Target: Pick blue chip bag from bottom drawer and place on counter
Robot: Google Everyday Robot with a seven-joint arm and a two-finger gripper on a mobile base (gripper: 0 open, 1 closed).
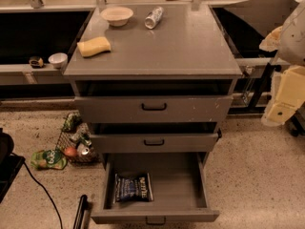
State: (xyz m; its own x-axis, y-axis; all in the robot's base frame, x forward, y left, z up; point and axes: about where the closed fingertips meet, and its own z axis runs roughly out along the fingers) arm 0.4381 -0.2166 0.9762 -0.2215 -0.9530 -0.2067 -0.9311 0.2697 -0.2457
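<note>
The blue chip bag [133, 187] is what you are after. It lies flat on the floor of the bottom drawer [183, 187], in the left half near the left wall, with its white lettering facing up.

Going by size, you first have the grey tabletop [181, 46] of the cabinet, filling the upper middle of the view. Below it, the bottom drawer is pulled well out towards you, while the top drawer [153, 109] and the middle drawer [154, 143] each stand out only a little.

The gripper [281, 109] hangs at the right edge of the view, about level with the top drawer and well apart from both the cabinet and the bag. Whether it is released or clenched does not show from here.

On the tabletop, a yellow sponge [94, 46] sits near the left front corner. A pale bowl [116, 15] stands at the back left, and a silver can [153, 17] lies on its side just right of the bowl.
</note>
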